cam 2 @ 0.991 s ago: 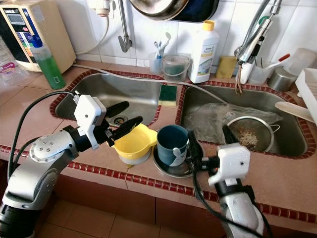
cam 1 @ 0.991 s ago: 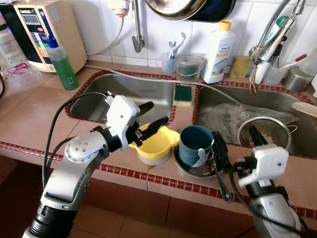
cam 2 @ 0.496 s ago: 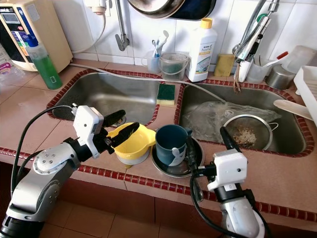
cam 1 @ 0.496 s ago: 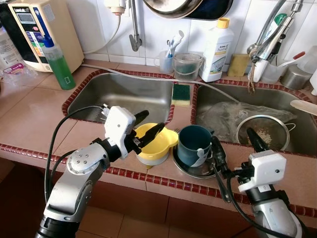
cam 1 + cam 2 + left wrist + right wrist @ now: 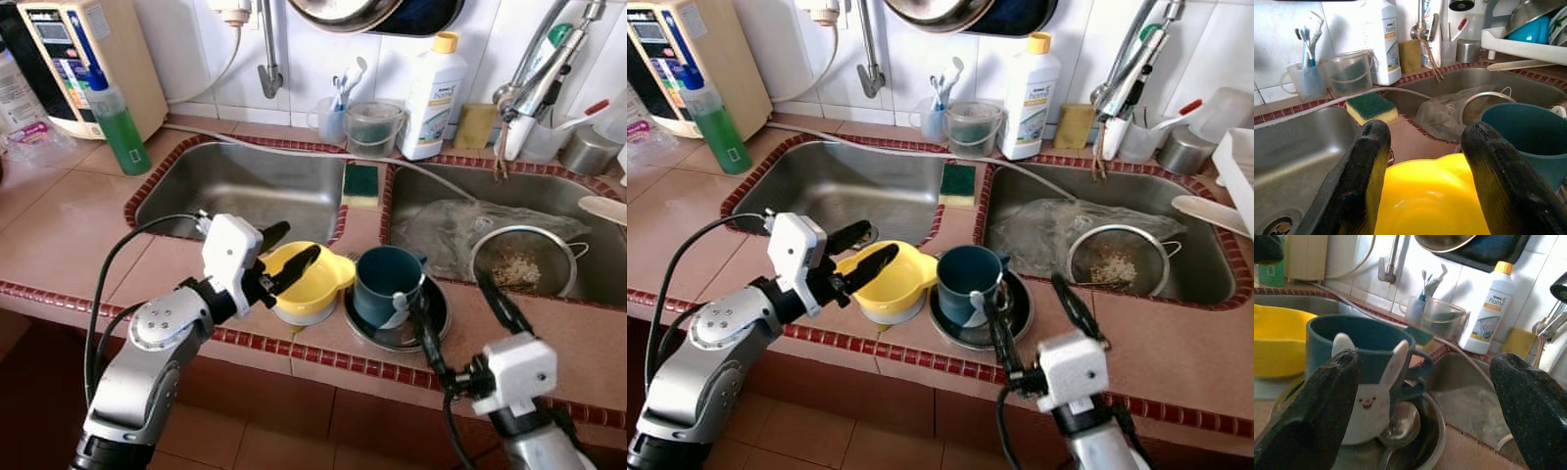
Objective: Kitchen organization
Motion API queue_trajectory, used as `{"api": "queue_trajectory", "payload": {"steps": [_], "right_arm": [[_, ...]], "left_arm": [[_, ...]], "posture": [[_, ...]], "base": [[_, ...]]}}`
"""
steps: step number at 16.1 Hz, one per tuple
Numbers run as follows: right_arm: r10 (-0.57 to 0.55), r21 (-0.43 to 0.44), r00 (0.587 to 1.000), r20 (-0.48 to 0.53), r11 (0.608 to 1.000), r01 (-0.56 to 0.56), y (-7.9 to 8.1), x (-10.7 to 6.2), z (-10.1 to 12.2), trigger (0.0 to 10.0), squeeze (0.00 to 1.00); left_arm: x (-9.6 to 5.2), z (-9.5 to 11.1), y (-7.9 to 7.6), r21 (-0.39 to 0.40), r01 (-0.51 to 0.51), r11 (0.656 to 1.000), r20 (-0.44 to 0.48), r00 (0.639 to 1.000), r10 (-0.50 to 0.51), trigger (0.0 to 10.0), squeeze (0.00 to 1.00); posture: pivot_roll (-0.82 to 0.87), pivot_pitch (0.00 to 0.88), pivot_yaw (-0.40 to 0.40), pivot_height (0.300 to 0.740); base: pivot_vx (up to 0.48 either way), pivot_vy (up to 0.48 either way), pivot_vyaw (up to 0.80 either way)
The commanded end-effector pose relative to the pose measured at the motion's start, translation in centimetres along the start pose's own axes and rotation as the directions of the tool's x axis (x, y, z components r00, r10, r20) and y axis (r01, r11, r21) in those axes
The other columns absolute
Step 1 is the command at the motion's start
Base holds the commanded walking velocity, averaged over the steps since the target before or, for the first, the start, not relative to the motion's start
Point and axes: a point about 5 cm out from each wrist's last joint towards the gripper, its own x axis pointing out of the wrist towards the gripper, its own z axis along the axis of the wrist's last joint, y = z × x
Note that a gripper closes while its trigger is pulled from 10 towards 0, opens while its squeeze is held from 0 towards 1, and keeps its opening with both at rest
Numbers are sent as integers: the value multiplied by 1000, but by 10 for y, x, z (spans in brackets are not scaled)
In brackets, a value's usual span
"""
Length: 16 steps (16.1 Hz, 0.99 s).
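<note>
Left gripper (image 5: 284, 257) is spread open over the yellow bowl (image 5: 312, 281) on the counter edge holding nothing, right gripper (image 5: 1029, 311) open near the mug (image 5: 966, 279); a glancing close risks tipping bowl into mug.

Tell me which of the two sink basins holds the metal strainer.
The right basin, under the tall tap, holds the strainer beside a crumpled plastic bag. The left basin holds neither.

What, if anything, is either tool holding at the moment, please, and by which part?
Nothing is held. The left tool is open, its fingers either side of the yellow bowl. The right tool is open beside the blue mug.
</note>
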Motion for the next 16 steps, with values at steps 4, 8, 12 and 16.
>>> {"api": "queue_trajectory", "payload": {"steps": [4, 8, 12, 16], "right_arm": [[21, 4, 997, -72, 1000, -21, 1, -16, -15, 10000, 0], [-10, 32, 993, -117, 999, 13, -3, -22, -28, 10000, 0], [-7, 33, 995, -96, 999, 10, -2, -18, -27, 10000, 0], [10, 41, 994, -106, 999, -6, 0, -24, -30, 10000, 0]], "left_arm": [[-2, 0, -2, 53, 43, 998, -16, 999, -42, 10000, 0], [8, 9, -19, 99, 134, 986, 0, 991, -135, 10000, 0], [13, 11, -25, 90, 150, 985, 20, 988, -152, 10000, 0], [10, 9, -23, 110, 149, 983, 6, 989, -150, 10000, 0]], "posture": [[-234, 76, 62, 740], [-234, 71, 65, 740], [-237, 62, 67, 740], [-235, 64, 66, 740]], "base": [[0, 0, 0], [0, 0, 0], [0, 0, 0], [0, 0, 0]]}}
